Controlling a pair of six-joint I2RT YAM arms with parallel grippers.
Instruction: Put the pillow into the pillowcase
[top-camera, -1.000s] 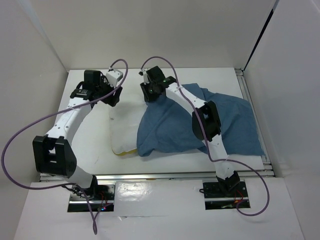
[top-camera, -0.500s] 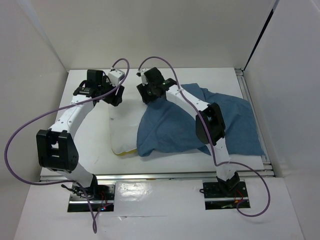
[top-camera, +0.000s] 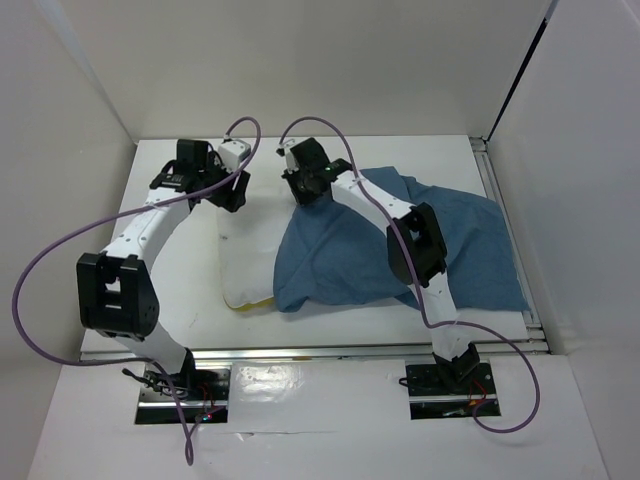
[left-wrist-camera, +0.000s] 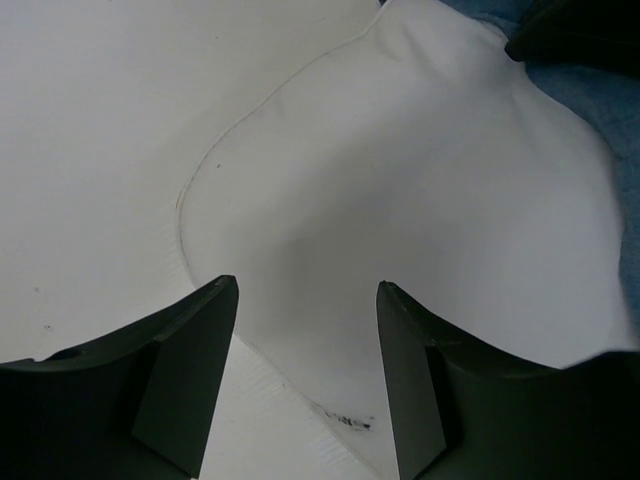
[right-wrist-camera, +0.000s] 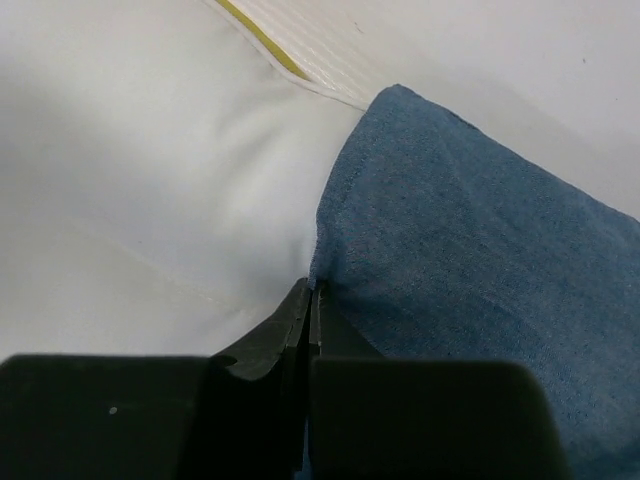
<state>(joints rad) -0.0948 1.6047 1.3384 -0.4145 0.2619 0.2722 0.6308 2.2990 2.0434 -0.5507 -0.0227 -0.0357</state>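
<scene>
The white pillow (top-camera: 245, 255) lies left of centre, its right part covered by the dusty-blue pillowcase (top-camera: 400, 240); a bit of yellow band (top-camera: 255, 303) shows at its near edge. My left gripper (top-camera: 232, 197) is open and empty, its jaws straddling the pillow's far left corner (left-wrist-camera: 420, 180) well above the table. My right gripper (top-camera: 300, 197) is shut on the pillowcase's open edge (right-wrist-camera: 470, 260) at the pillow's far side, with the white pillow (right-wrist-camera: 150, 180) beside it and the yellow band (right-wrist-camera: 262, 40) beyond.
White walls close in the table (top-camera: 180, 290) on the left, back and right. A metal rail (top-camera: 505, 215) runs along the right edge. Purple cables (top-camera: 60, 250) loop from both arms. Bare table lies left of the pillow.
My left gripper has shifted a little to the right toward the pillow's far corner. My right gripper has barely moved and has just closed on the pillowcase edge.
</scene>
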